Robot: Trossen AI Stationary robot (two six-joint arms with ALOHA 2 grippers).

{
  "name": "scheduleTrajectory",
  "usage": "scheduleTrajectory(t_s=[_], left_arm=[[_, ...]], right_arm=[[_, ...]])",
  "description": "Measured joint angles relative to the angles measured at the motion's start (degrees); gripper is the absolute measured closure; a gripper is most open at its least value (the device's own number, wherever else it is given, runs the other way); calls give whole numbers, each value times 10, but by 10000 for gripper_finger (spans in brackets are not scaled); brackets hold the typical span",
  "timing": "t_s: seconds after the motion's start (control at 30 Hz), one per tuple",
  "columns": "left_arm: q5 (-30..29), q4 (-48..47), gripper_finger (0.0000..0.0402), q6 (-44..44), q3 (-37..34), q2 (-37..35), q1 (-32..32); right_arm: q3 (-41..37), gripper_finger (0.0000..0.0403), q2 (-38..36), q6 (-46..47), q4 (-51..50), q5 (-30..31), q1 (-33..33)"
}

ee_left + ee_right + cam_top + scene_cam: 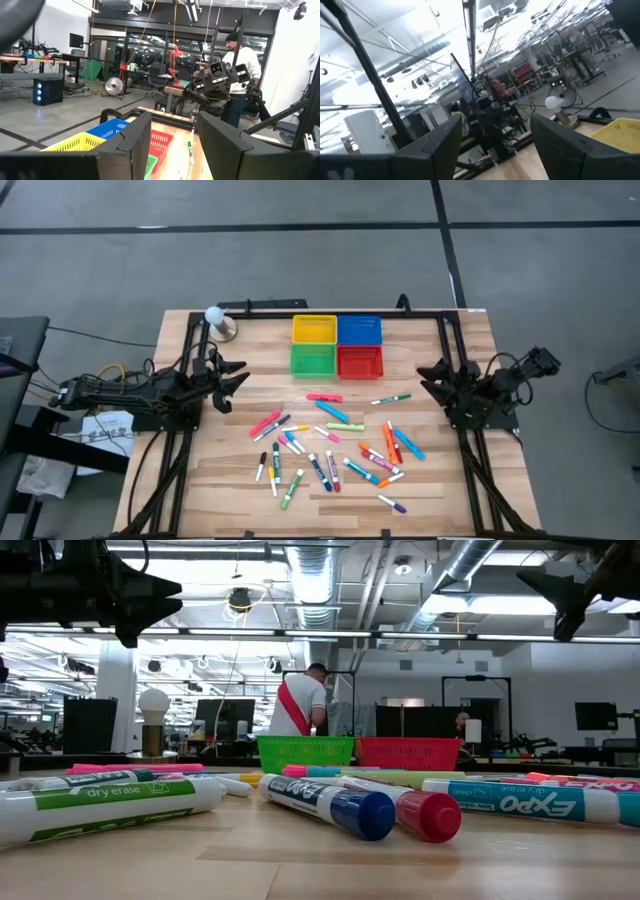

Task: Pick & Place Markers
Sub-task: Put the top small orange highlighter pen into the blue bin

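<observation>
Markers point(335, 448) lie scattered across the table's near-centre, none sorted yet. Four mesh baskets point(337, 346) wait at the far edge. My left gripper point(232, 383) and right gripper point(432, 378) hang parked off each side, jaws part open and empty, keeping the pile clear for a first pick.

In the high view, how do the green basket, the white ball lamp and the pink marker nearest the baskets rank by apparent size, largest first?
1. Green basket, clearly the largest.
2. Pink marker and white ball lamp: unsure. The marker is longer but very thin; the lamp is rounder and taller, so it sits nearer the overhead camera.
</observation>
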Motion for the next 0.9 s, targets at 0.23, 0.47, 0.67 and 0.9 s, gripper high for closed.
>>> scheduleTrajectory(t_s=[0.23, 0.47, 0.67, 0.9], left_arm=[[0, 3, 241, 0, 0, 0, 0], [0, 3, 241, 0, 0, 0, 0], [0, 2, 241, 0, 0, 1, 0], [0, 0, 241, 0, 0, 27, 0]], right_arm=[[0, 177, 0, 0, 33, 5, -22], [1, 177, 2, 27, 32, 18, -57], [58, 177, 61, 33, -5, 15, -65], [196, 177, 232, 62, -131, 15, -65]])
